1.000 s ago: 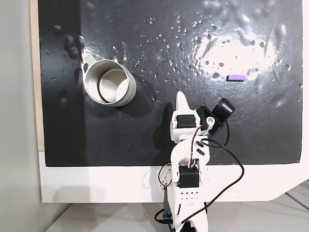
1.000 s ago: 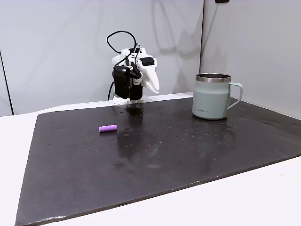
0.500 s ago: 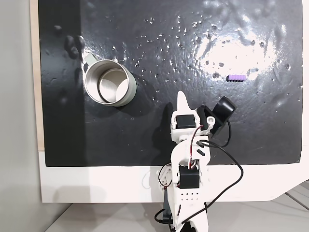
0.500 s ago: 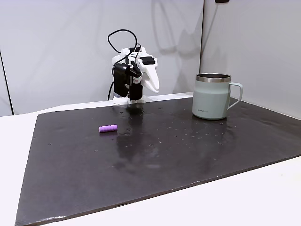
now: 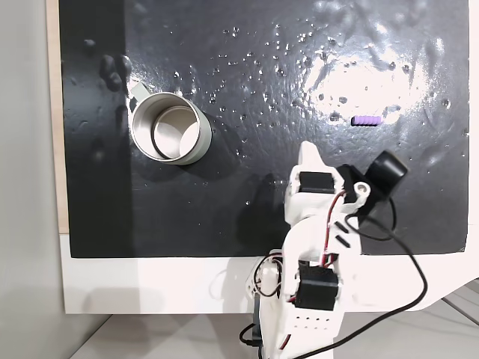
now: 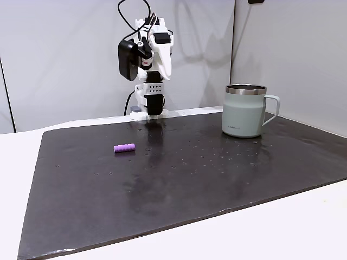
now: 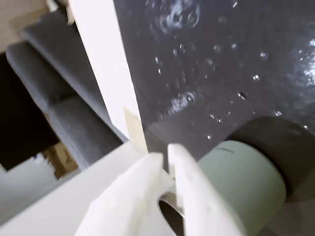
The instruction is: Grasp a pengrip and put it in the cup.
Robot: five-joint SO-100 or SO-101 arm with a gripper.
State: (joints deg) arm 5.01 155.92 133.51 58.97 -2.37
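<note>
One pengrip [image 6: 124,147] lies on its side on the dark tabletop [image 6: 217,173], well apart from the cup [image 6: 245,110]. It looks light, soft and ribbed, so likely non-slip; pinch across its middle. The gripper [image 7: 165,169] is raised near the arm's base, fingers [image 7: 142,179] nearly closed and empty.

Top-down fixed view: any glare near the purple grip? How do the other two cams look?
In a fixed view from above, a bright glare patch on the black mat sits beside the purple grip, which stays readable. In a fixed view from the side, even light and a sharp mug. Wrist view: gripper soft, close to the lens.
</note>
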